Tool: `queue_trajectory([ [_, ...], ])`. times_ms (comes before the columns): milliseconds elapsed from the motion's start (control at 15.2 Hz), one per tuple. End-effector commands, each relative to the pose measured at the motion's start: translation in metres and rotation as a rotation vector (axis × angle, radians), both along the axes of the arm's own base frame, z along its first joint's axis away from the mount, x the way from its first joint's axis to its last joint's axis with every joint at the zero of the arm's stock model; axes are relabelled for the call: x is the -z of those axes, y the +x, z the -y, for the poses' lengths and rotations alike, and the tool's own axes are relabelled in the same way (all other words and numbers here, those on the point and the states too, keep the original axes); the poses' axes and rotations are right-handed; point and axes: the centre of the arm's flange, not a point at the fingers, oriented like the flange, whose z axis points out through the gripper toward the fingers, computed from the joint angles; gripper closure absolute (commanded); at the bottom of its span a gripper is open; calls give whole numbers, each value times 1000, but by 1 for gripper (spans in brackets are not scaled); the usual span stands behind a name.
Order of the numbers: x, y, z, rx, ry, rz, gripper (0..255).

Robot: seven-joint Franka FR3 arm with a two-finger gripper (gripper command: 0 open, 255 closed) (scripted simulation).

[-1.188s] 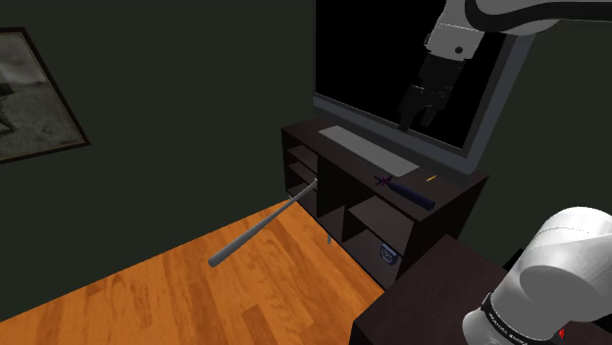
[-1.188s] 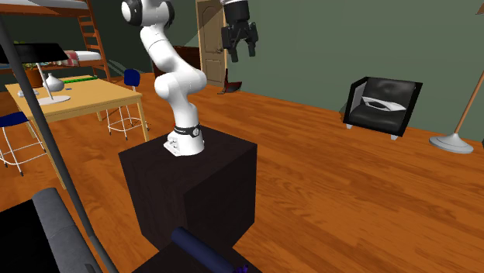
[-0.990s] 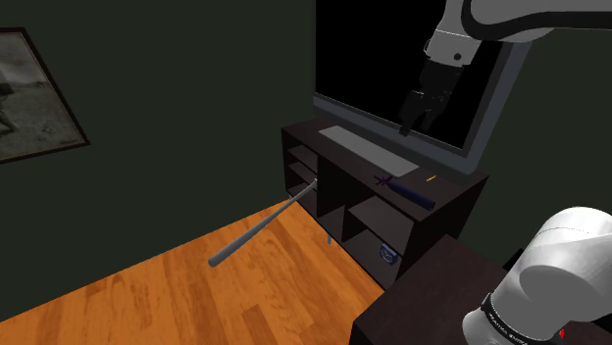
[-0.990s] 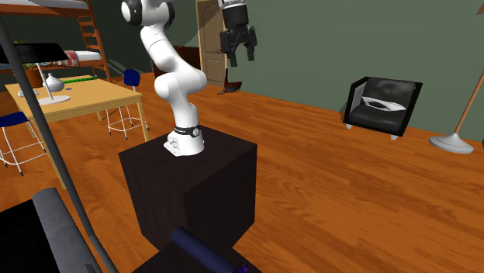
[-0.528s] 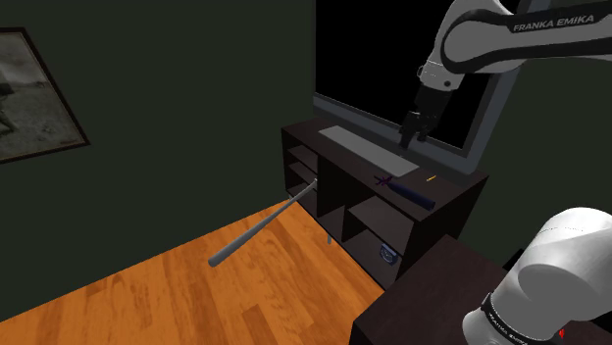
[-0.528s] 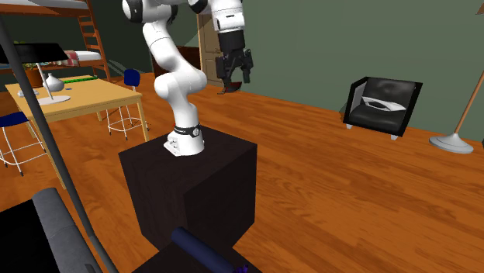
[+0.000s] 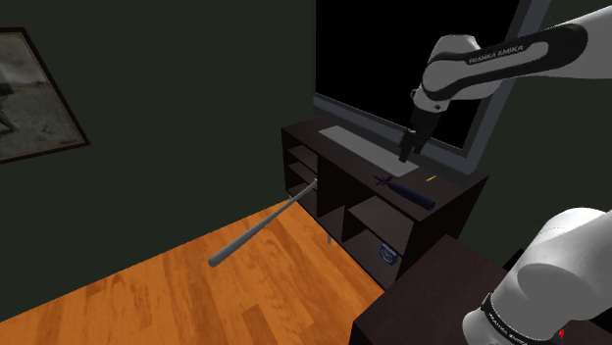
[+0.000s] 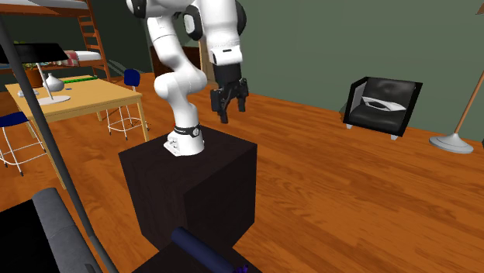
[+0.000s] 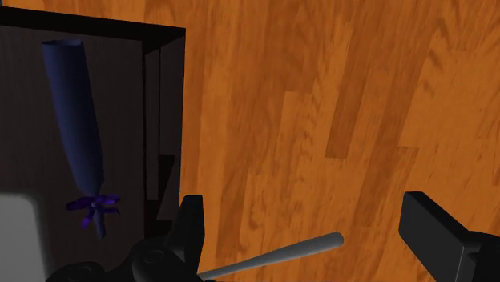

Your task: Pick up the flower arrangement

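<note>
While your all-black gripper hangs wide open, the dark-blue cone-shaped flower arrangement lies flat on the dark cabinet, untouched.

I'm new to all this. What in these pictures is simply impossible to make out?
- Shoulder view: the small orange thing on the dark cabinet is too small to name.
- Shoulder view: the blue thing on its bottom shelf is too small and dim to identify.
- Second exterior view: the flower arrangement is cut off by the bottom edge.
</note>
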Motion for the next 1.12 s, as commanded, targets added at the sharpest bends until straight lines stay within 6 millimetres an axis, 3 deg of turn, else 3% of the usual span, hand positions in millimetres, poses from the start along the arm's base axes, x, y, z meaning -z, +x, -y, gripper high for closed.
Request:
queue_trajectory([
  [0,20,8,17,-14,-5,-6,0],
  [1056,175,81,142,-117,-31,-58,0],
])
